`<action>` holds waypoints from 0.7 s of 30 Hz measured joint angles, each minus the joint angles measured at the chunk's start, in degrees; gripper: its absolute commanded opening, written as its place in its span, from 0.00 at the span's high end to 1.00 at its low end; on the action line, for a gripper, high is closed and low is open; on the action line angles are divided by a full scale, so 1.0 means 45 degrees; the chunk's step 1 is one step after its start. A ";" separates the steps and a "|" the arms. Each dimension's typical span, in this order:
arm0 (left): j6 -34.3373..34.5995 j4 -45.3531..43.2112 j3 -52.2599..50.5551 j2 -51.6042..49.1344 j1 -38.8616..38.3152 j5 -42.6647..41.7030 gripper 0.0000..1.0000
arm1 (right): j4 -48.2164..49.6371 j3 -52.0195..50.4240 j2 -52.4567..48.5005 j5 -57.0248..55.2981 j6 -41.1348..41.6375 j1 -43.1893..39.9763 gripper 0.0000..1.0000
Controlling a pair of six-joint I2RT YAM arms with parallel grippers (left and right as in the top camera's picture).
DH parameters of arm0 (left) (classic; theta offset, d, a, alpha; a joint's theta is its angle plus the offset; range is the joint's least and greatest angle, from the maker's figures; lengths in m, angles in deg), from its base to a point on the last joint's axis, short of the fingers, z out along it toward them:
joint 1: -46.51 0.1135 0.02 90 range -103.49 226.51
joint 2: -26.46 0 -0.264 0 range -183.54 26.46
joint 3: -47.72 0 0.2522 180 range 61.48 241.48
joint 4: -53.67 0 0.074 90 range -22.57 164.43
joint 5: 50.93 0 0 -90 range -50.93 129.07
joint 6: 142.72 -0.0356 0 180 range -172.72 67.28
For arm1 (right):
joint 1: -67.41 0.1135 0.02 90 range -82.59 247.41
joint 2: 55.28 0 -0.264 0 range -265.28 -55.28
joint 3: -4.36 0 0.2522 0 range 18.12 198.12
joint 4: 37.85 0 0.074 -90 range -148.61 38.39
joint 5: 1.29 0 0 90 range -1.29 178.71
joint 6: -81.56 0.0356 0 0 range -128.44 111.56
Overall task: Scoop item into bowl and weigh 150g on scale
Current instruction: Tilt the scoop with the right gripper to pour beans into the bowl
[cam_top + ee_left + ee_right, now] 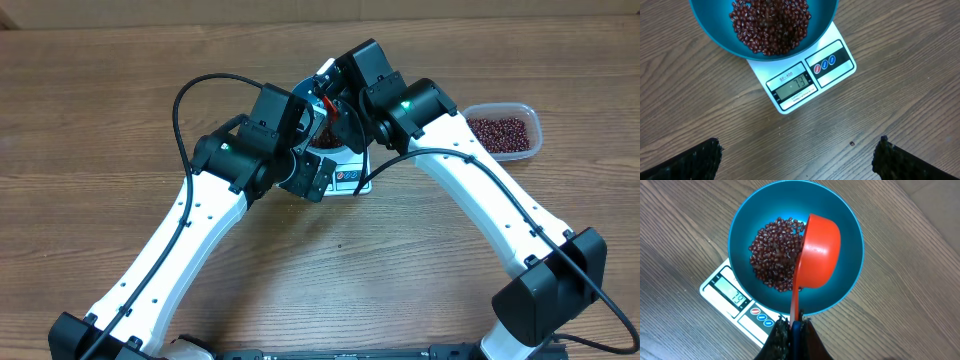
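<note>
The wooden bench [100,100] fills every view. Over it the left arm [190,220] and the right arm [490,190] lean in and meet above the middle, hiding most of what stands there in the overhead view.

The blue bowl [852,255] sits on the white scale [832,77], overhanging it so that only the scale's front strip with the display and buttons shows. Digits are lit on the display, but I cannot read them with certainty. Well apart, on the right part of the bench, stands a clear plastic tub [535,125] with more beans in it.

The right claw [794,330] is clenched on the handle of a red-orange scoop [820,250]. The handle runs from the claw up over the bowl's near rim, and the scoop's cup hangs over the right half of the bowl, showing its smooth outer side to the wrist camera. Whether the cup touches the bowl I cannot tell.

The left claw [800,157] is released, its dark fingers wide apart with nothing between them, above bare bench just in front of the scale.

The beans [772,255] lie in a loose heap in the bowl, left of the scoop's cup and ahead of the right claw. A single stray bean [852,143] lies on the bench between the scale and the left claw.
</note>
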 measured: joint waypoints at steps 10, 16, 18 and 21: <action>0.0000 0.0000 0.0000 0.0000 0.0000 0.0000 0.00 | -0.0097 0.0000 0.0000 -0.0102 0.0000 0.0000 0.96; 0.0000 0.0000 0.0000 0.0000 0.0000 0.0000 0.00 | -0.0097 0.0000 0.0000 -0.0097 -0.0039 0.0000 0.96; 0.0000 0.0000 0.0000 0.0000 0.0000 0.0000 0.00 | -0.0175 0.0000 0.0000 -0.0087 -0.0189 0.0000 0.96; 0.0000 0.0000 0.0000 0.0000 0.0000 0.0000 0.00 | -0.0646 0.0000 0.0000 0.0063 -0.0903 0.0005 0.96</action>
